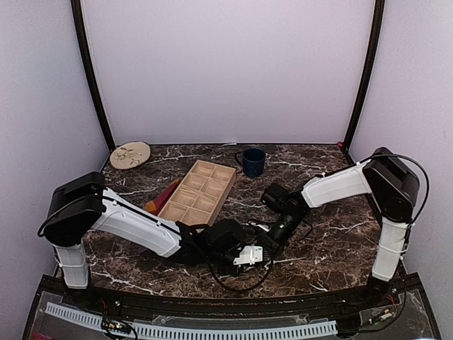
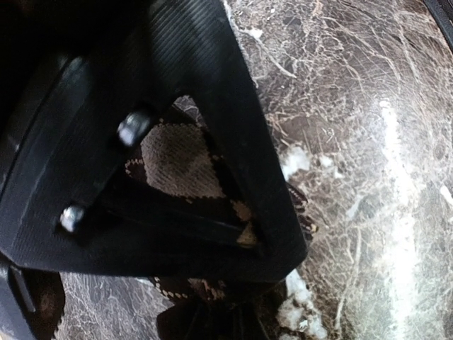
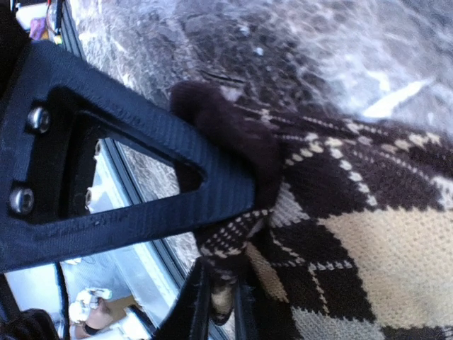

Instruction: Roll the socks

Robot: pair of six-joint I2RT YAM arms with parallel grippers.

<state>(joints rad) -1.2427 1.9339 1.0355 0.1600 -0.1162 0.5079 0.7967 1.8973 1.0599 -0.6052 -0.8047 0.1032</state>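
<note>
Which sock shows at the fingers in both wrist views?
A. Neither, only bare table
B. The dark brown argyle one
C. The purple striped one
B: the argyle sock shows close up in both wrist views, while the striped sock lies apart beside the wooden tray in the top view.

white-shelled left arm (image 1: 134,227): glossy links, chunky black joint housings | white-shelled right arm (image 1: 340,185): same black-and-white deal | thin black cables (image 1: 237,289) looping off the wrists | black ribbed plastic fingers (image 3: 141,205): triangular cut-outs, shiny silver screws (image 2: 133,127)
</note>
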